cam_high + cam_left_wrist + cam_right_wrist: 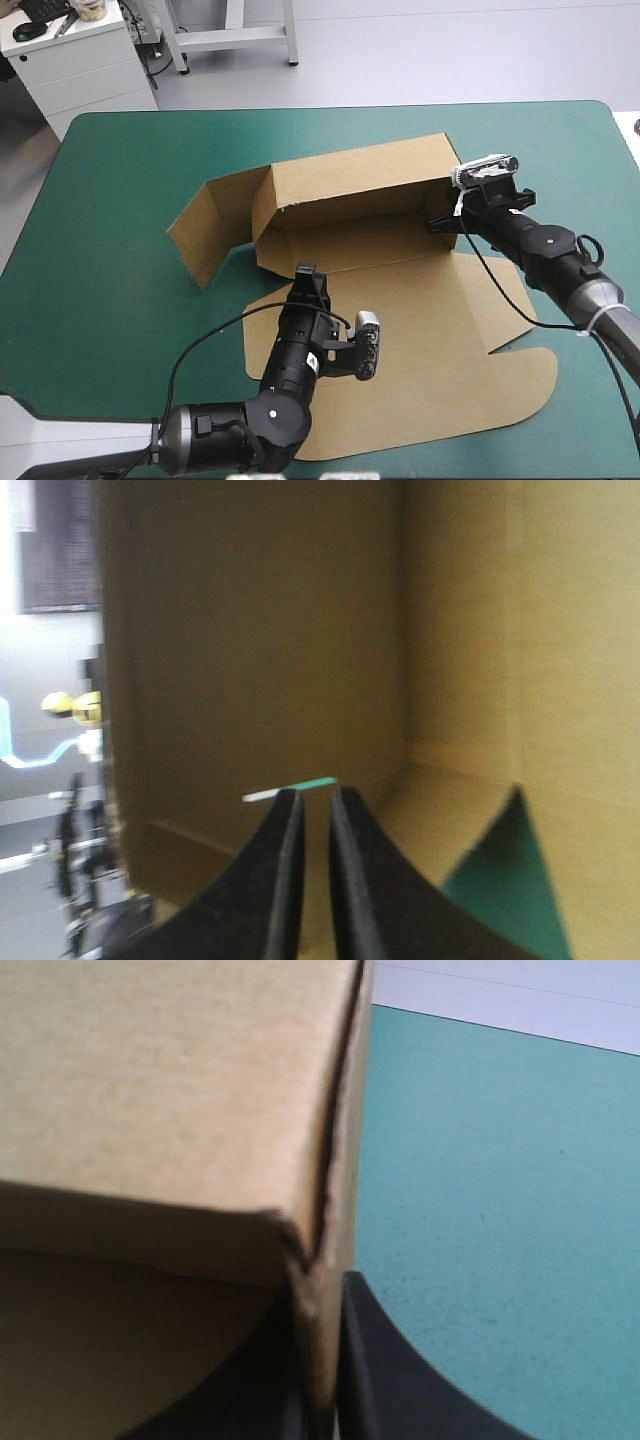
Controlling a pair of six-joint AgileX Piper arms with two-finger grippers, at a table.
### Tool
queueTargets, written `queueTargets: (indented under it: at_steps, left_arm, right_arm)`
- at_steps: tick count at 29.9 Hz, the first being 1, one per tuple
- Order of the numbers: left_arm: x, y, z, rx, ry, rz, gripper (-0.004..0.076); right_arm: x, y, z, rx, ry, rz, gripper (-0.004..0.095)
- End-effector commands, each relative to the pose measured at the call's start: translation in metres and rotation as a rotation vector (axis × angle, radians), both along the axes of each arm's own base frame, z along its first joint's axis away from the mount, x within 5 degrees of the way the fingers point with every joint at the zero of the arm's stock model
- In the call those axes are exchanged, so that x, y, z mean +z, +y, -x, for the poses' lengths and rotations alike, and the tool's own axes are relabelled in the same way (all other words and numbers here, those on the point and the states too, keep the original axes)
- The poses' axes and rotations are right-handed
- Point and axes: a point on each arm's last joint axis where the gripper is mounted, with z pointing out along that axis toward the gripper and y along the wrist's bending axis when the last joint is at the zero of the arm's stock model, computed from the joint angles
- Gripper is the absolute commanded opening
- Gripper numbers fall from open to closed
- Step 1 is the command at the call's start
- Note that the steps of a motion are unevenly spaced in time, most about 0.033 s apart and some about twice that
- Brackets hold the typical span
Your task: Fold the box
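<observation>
A: Two grippers are working on which step?
B: Raising walls, I reckon. The right gripper (445, 222) is pinching the box (345, 245) at its 3 o'clock corner; the left gripper (305, 272) is hanging empty above the board at 6 o'clock, nearly shut.
A: Next?
B: Tucking in the flap (200, 235) splaying at 9 o'clock. The box is sitting mid-table (120, 330), back wall (350, 185) up, lid (430, 340) lying flat.

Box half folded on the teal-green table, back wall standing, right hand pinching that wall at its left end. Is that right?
Not quite. The right hand grips the back wall of the box at its right end, not its left. The high view shows it, and the right wrist view shows the wall between its fingers. The rest holds.
</observation>
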Motion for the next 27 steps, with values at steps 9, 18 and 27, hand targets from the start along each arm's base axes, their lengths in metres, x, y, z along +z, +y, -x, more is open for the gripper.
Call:
queueTargets:
  at_steps: [9, 18, 27]
  left_arm:
    - [0.096, 0.027, -0.067, 0.154, 0.603, 0.315, 0.0013]
    - [0.162, 0.120, -0.142, 0.433, 0.734, 0.946, 0.0013]
    - [0.171, 0.218, -0.173, 0.660, 0.717, 1.344, 0.0013]
  right_arm:
    - [0.023, 0.003, 0.003, 0.024, -0.053, -0.059, -0.0015]
    - [0.023, 0.003, 0.003, 0.023, -0.055, -0.052, -0.0015]
    - [0.023, 0.003, 0.003, 0.026, -0.057, -0.045, -0.0015]
